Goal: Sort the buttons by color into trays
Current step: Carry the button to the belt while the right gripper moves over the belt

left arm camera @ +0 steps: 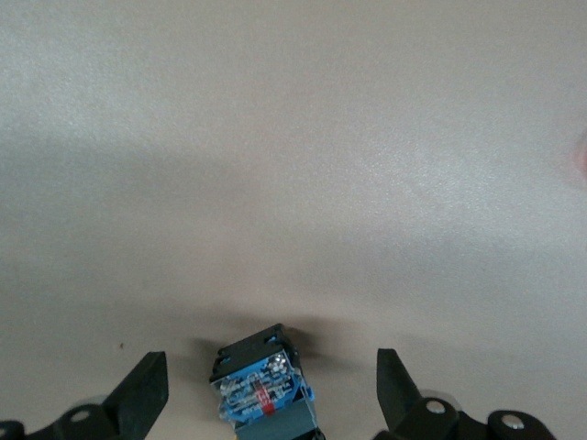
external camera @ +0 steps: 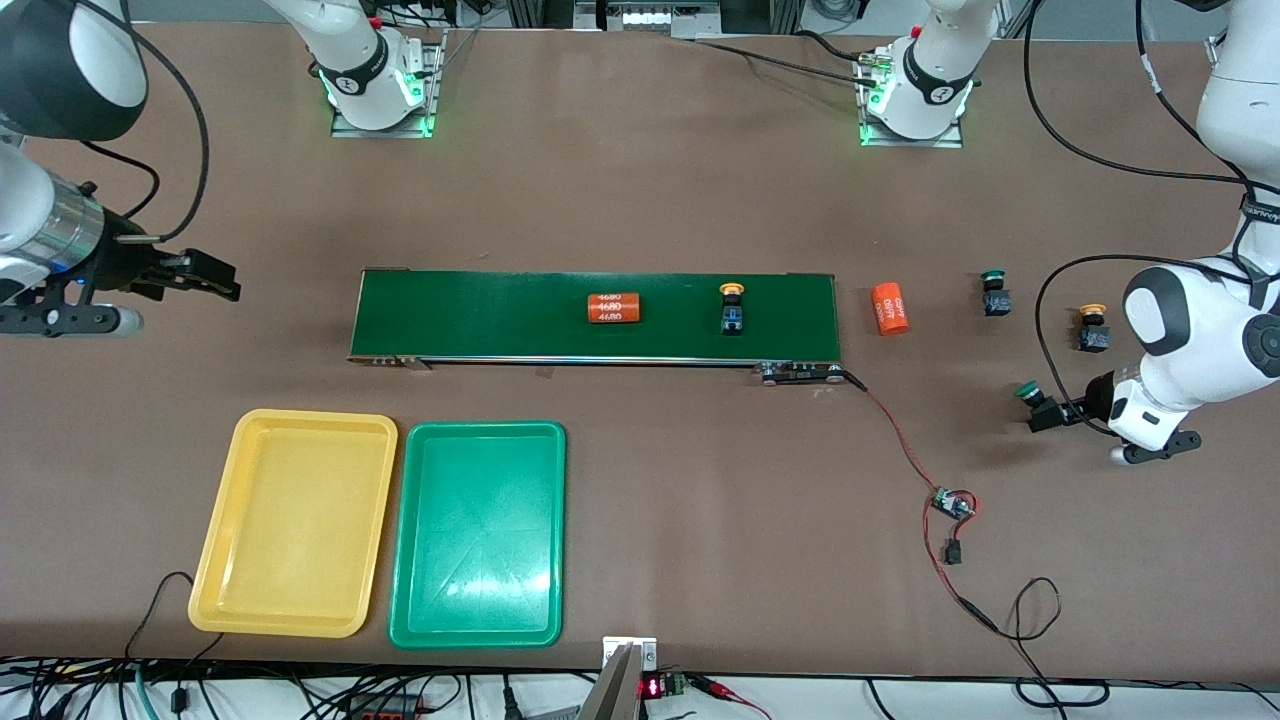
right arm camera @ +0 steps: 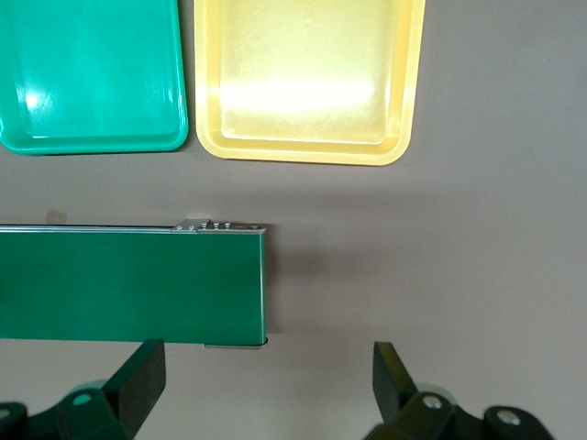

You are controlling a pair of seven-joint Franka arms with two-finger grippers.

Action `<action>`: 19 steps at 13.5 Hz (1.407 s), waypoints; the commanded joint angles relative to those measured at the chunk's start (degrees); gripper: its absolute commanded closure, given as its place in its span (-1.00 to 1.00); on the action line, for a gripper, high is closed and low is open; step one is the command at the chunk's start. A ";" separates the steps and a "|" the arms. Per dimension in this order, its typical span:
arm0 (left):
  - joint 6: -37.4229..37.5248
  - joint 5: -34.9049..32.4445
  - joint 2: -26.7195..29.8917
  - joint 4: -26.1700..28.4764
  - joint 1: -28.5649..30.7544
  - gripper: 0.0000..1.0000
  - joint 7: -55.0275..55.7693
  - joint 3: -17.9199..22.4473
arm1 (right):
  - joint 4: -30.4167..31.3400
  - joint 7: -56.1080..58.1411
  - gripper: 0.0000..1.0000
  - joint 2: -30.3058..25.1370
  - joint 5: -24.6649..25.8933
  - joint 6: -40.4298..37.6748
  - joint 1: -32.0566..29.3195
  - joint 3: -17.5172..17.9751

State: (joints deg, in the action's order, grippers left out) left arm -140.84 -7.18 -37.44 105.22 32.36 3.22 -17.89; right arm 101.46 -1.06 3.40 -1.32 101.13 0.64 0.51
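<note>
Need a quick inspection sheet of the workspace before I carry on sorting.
Surface: brown table, conveyor belt across its middle.
Job's things: yellow tray and green tray side by side, both unfilled; yellow button on belt; two green buttons and another yellow button at the left arm's end.
Clutter: two orange 4680 cylinders.
Grippers: left gripper open around a green button; right gripper open over the belt's end.
Cables: red wire and small circuit board.
Surroundings: two other robot arms at the table's back edge, cables along the front edge.

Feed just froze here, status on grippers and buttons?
Left gripper open, straddling a green button. Right gripper open, moving above conveyor end. Both trays hold nothing. Nothing blocking.
</note>
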 commanded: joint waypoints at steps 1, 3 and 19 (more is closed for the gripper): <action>-2.85 -1.87 -0.70 0.24 0.33 -0.88 -0.05 0.05 | 18.72 -0.16 -1.00 -12.94 -0.43 9.76 0.94 0.10; -3.13 -1.96 -0.61 0.69 0.24 -0.36 -0.14 0.14 | 24.38 -0.25 -1.00 -17.01 -0.43 11.99 1.74 0.28; 18.84 -1.00 14.06 1.30 -14.85 0.59 -4.54 -5.65 | 29.41 -19.15 -1.00 -14.13 -0.43 19.53 19.57 3.27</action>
State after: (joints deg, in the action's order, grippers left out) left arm -123.41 -7.97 -26.25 105.06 21.28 -1.29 -22.49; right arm 130.76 -18.54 -12.75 -1.51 117.97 17.79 3.87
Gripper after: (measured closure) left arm 0.590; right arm 0.000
